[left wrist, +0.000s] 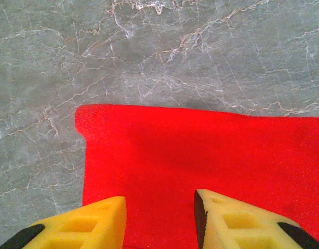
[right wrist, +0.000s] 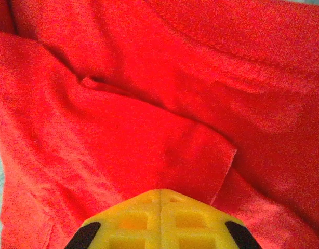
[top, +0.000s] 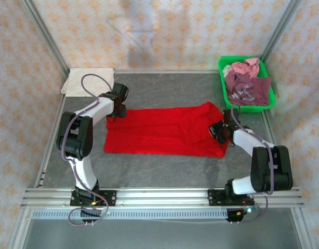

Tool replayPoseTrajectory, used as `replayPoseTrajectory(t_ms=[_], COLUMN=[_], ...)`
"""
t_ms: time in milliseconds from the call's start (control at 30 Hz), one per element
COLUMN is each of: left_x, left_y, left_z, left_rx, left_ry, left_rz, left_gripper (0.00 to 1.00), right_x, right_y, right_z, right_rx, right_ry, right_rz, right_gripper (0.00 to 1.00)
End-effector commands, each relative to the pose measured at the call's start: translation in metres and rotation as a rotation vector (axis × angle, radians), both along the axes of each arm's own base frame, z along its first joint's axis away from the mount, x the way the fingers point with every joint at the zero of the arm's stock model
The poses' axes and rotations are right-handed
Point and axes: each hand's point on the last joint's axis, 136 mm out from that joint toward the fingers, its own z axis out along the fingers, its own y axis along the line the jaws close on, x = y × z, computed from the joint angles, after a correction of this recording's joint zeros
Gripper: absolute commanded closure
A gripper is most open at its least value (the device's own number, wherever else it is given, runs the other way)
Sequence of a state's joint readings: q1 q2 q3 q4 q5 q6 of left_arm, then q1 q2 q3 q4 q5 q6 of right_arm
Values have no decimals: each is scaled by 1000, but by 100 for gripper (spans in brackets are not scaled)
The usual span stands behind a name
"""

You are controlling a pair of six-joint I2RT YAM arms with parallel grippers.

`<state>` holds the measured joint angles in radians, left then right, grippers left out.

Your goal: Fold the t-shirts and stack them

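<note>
As far as the red t-shirt (top: 159,132) goes: plain bright red knit, laid out mid-table as a wide, rough rectangle. Left edge is flat and straight with a slightly rounded corner; right end is all bunched up, with soft folds and a stitched hem showing.
Right gripper (right wrist: 160,193): down on that rumpled right end, chunky yellow fingers pressed tight together right at the corner of a loose flap. Honestly can't tell if any cloth is pinched between them.
Left gripper (left wrist: 159,199): over the far left corner of the red t-shirt, yellow fingers apart, cloth showing in the gap, nothing gripped.
Table (top: 164,171): grey, marble-veined top, looks smooth.
Cream-white t-shirt (top: 89,81): folded into a neat flat rectangle at the table's far left corner, near the left arm.
Green basket (top: 222,78): plastic, far right corner, near the bunched end.
Maroon t-shirt (top: 248,89): crumpled in the basket, pale print on it.
Pink t-shirt (top: 251,66): wadded up at the basket's far end.
</note>
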<state>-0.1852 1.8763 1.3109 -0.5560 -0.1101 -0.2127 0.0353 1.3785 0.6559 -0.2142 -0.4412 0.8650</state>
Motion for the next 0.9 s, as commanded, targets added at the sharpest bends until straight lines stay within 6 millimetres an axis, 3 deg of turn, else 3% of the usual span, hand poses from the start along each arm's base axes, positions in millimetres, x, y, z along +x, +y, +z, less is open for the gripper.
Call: replayPoseTrajectory(t_ms=[0, 200, 333, 367, 467, 867], left_x=[-1, 2, 2, 2, 1, 0], left_y=[0, -3, -4, -4, -3, -12], left_z=[2, -2, 0, 1, 0, -2], left_rx=[-14, -30, -36, -32, -27, -74], left_ry=[-16, -17, -23, -19, -13, -21], left_rz=[17, 17, 6, 3, 5, 4], left_gripper=[61, 61, 62, 62, 62, 62], right_x=[-7, -21, -21, -23, -24, -10], right_y=[-4, -15, -10, -11, -9, 0], right_z=[21, 17, 15, 12, 4, -19], right_rx=[-1, -57, -24, -28, -26, -3], right_ry=[-38, -15, -15, 3, 33, 48], right_rz=[-31, -59, -53, -56, -44, -19], right_gripper=[100, 100, 99, 84, 67, 69])
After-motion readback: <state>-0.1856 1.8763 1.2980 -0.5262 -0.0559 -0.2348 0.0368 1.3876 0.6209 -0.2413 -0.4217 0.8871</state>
